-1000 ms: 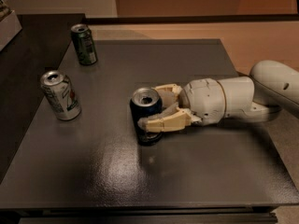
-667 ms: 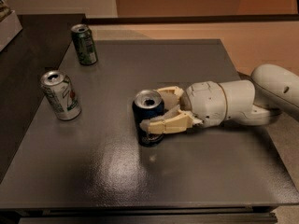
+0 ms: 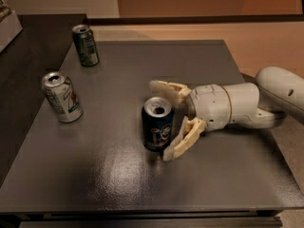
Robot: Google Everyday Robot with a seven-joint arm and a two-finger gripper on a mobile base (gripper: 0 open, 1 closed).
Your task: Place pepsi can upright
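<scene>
The pepsi can (image 3: 157,124), dark blue with a round logo and an open silver top, stands upright near the middle of the dark table (image 3: 118,175). My gripper (image 3: 160,120) comes in from the right on a white arm. It is open: one cream finger (image 3: 168,88) lies behind the can and the other (image 3: 184,138) stands off its right front side. Neither finger visibly presses the can.
A white-silver can (image 3: 61,97) stands upright at the table's left. A dark green can (image 3: 86,45) stands upright at the back left. A darker counter lies beyond the left edge, with a white box corner (image 3: 7,25) at the far left.
The fingers have spread apart and let go of the pepsi can, which now stands free between them. The arm has drawn back slightly to the right.
</scene>
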